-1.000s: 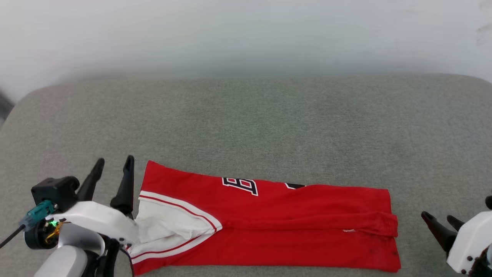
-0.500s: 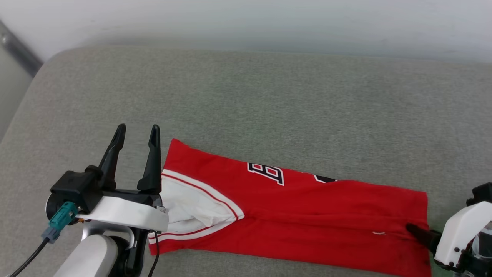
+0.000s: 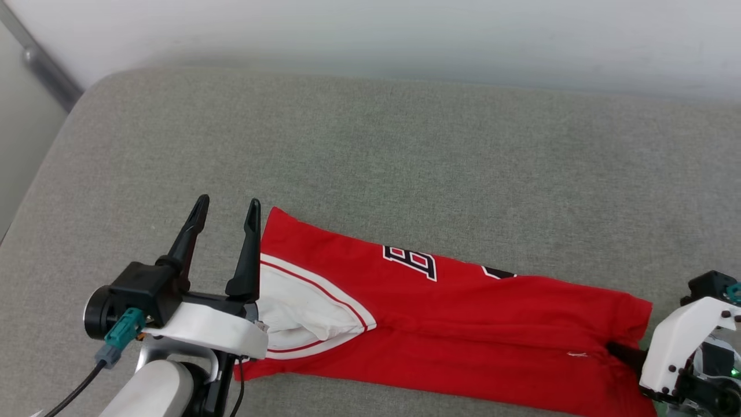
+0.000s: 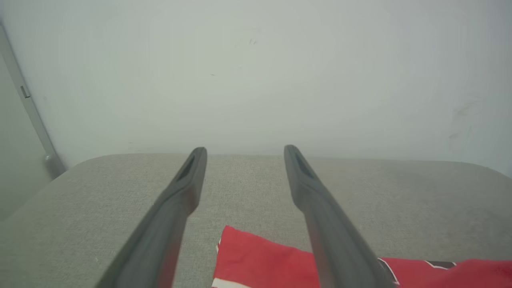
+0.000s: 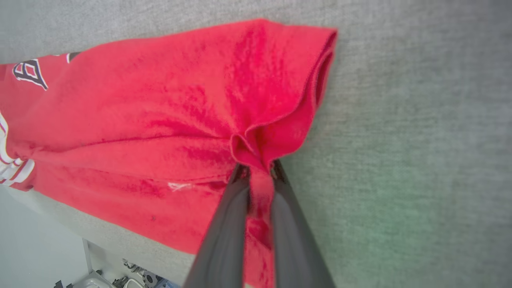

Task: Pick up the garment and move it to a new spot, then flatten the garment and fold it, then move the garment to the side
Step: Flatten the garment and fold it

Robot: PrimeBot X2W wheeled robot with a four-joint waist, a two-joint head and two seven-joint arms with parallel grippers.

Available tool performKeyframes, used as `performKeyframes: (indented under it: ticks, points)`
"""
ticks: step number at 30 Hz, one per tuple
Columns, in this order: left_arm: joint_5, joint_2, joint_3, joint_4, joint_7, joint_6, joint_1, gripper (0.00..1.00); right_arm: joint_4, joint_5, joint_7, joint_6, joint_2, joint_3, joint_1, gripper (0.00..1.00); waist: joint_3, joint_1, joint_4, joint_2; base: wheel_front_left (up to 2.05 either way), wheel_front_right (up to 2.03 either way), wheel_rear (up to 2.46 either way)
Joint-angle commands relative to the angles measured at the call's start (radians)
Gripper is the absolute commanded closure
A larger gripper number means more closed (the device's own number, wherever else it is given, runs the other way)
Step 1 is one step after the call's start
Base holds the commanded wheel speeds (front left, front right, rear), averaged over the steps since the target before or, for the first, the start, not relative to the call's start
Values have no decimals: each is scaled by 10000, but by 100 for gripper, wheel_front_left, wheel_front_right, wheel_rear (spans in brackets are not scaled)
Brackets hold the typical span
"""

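Note:
The garment (image 3: pixel 463 324) is a red shirt with a white sleeve panel and black lettering, folded into a long strip across the near part of the grey cushion (image 3: pixel 370 162). My right gripper (image 3: pixel 622 352) is shut on the strip's right end; in the right wrist view the red cloth (image 5: pixel 160 120) bunches between the fingers (image 5: pixel 224 232). My left gripper (image 3: pixel 227 209) stands open just left of the garment's left end, fingers up, nothing between them. In the left wrist view the garment's corner (image 4: pixel 260 260) lies low between the open fingers (image 4: pixel 176 204).
A pale wall (image 3: pixel 370 35) rises behind the cushion. A grey post (image 3: pixel 40 63) runs down at the far left past the cushion's rounded corner. The far half of the cushion is bare fabric.
My right gripper moved in onto the garment's right end and shut on it, bunching the cloth. The head camera turned, shifting the whole picture. The left gripper stays open.

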Motion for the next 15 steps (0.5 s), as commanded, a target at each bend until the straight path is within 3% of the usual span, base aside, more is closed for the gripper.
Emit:
performKeyframes:
  ticks: [1, 9, 15]
  points:
    - [125, 82, -22, 36, 26, 80, 21, 0, 54, 60, -91, 0, -20, 146, -35, 100, -147, -1, -62, 0, 0, 0, 0]
    - [336, 247, -129, 159, 208, 410, 329, 0, -13, 190, -586, -2, -731, 483, -156, 100, -742, -1, -414, 0, 0, 0, 0]
    - [236, 267, -137, 138, 210, 503, 589, 0, 152, 0, -808, -2, -1140, -545, 46, 100, -896, -1, -710, 0, 0, 0, 0]
